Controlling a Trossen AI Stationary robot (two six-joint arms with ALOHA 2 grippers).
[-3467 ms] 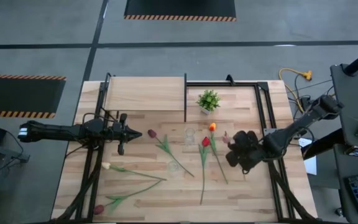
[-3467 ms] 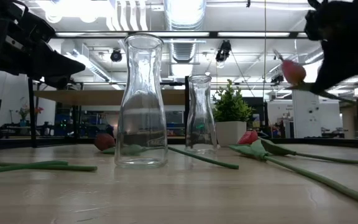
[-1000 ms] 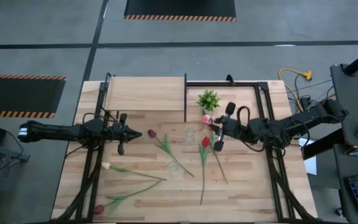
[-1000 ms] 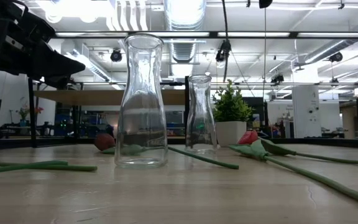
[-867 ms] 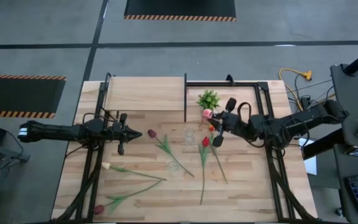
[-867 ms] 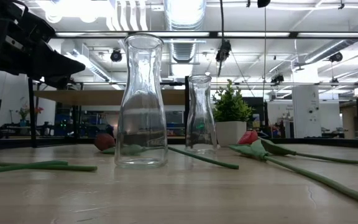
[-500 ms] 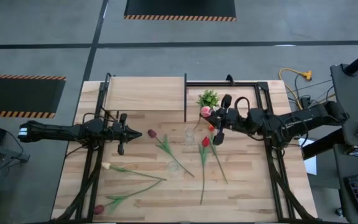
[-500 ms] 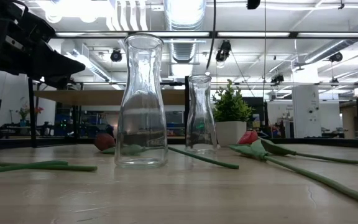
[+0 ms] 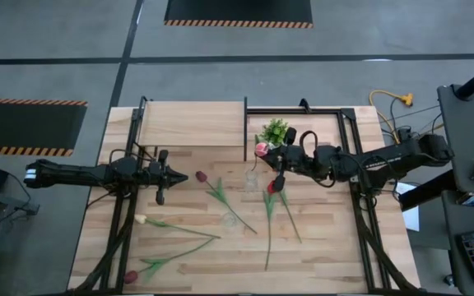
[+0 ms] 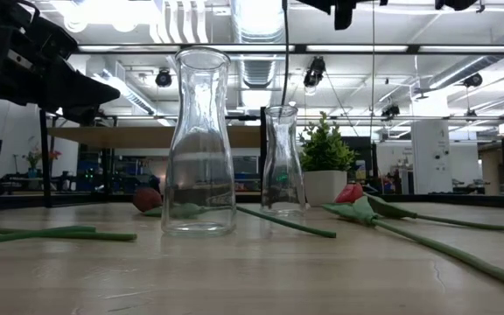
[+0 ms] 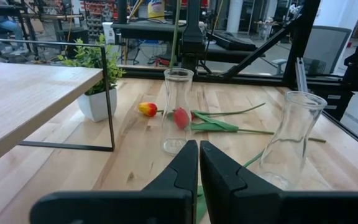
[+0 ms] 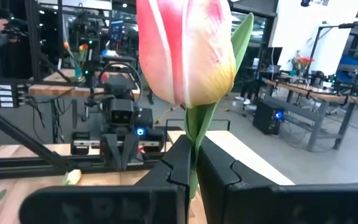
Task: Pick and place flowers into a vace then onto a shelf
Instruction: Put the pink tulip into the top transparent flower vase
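Observation:
My right gripper (image 9: 275, 156) is shut on a pink tulip (image 9: 261, 150), high over the table's middle. Its thin stem (image 10: 284, 61) hangs straight down above the mouth of the smaller glass vase (image 10: 283, 162), the farther of two (image 9: 252, 177). The larger vase (image 10: 201, 140) stands nearer (image 9: 230, 220). Other tulips lie flat on the table: dark red (image 9: 202, 177), red (image 9: 271, 187), cream (image 9: 141, 219) and another dark red (image 9: 130, 277). The shelf (image 9: 192, 123) stands at the far left. My left gripper (image 9: 179, 176) waits shut, left of the vases. My right gripper pinches the pink tulip's stem just below the head (image 12: 193, 140) between its two fingers. The fingers (image 12: 179, 165) come level from the table's right and lie across the stem. The head stands upright above them; the stem hangs below, clear of the table.
A small potted plant (image 9: 276, 130) stands just beyond the right gripper, beside the shelf's black frame (image 11: 107, 93). Black rails (image 9: 348, 148) run along the table's far and right sides. Bare wood lies near the front right.
My right gripper has carried the pink tulip toward the table's left, turning a good deal on the way. The head now sits left of the potted plant, and the hanging stem has come over the smaller vase. Its fingers stay shut.

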